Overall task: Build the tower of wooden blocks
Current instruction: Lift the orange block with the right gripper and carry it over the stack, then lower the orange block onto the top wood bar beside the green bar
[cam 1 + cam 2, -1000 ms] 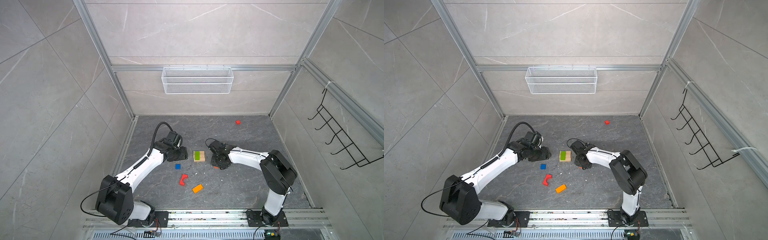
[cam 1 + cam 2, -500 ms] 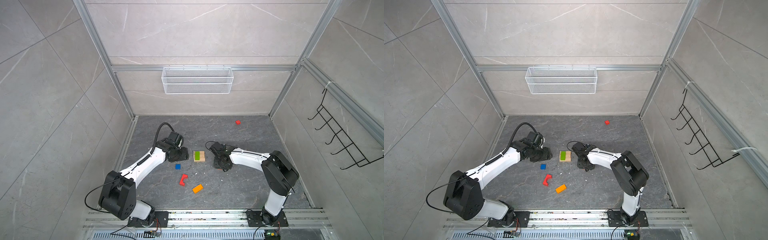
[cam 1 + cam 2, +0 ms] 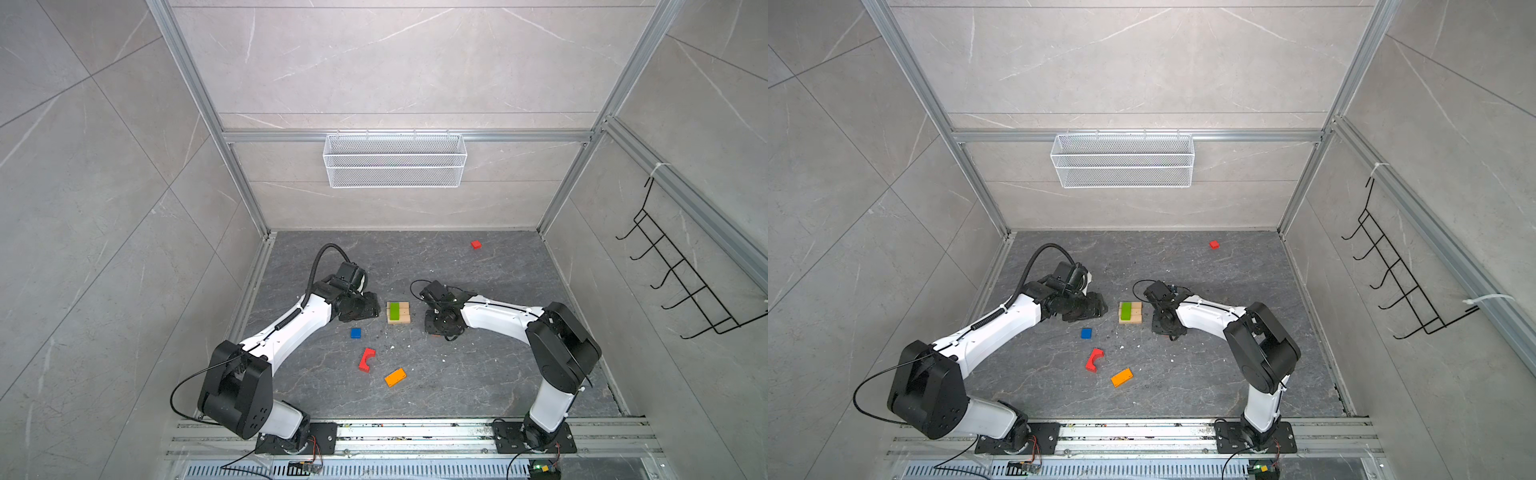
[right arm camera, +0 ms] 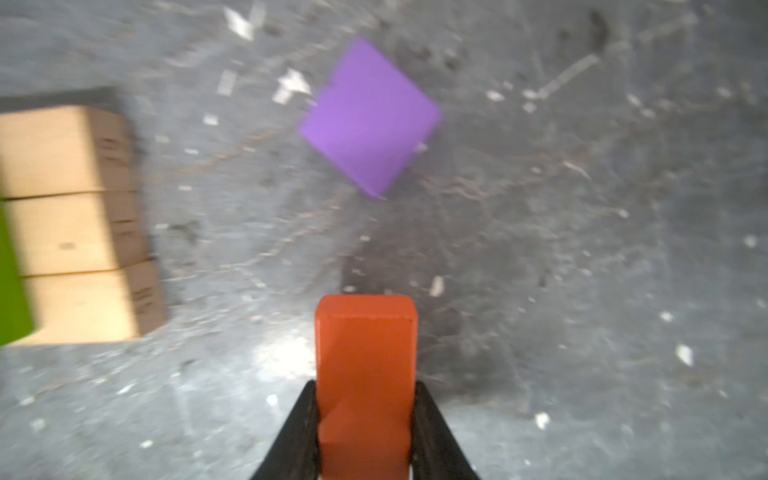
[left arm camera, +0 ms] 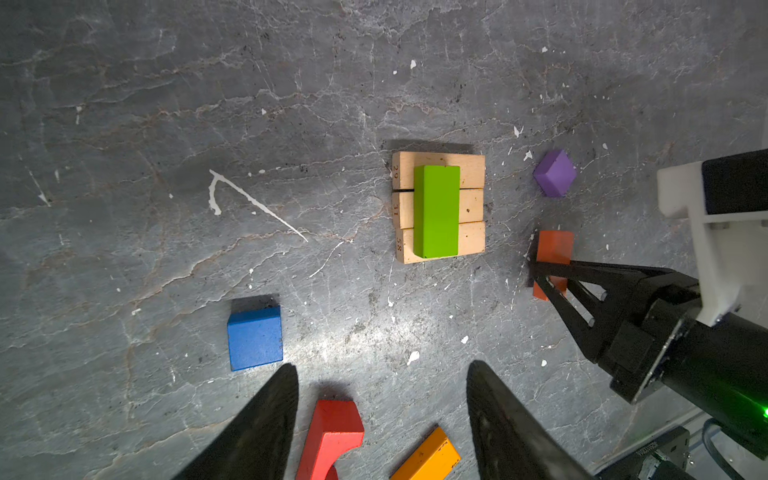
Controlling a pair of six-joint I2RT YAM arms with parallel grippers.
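Task item: wood block tower [image 3: 398,312], centre of the dark grey stone floor [image 3: 478,374] in both top views, between the two arms. Built so far: three tan wooden bars [image 5: 471,208] side by side, with one bright green rectangular slab [image 5: 436,210] flat on top, crosswise over all three.

Just right of the tower in both top views: right gripper [image 4: 365,388], clamped shut on one end of an orange-red wooden slab [image 4: 365,345], the other end sticking out past the fingertips. Slab apart from the tower. Small purple wooden cube [image 4: 370,116] on the floor nearby, touching neither.

Just left of the tower: left gripper [image 5: 380,370], jaws apart, nothing between them.

Loose on the floor, lower in the frame than the tower: blue square block [image 3: 355,333], red arch-shaped block [image 3: 366,359], orange rectangular block [image 3: 395,377]. Small red block [image 3: 476,244] alone near the floor's upper right.
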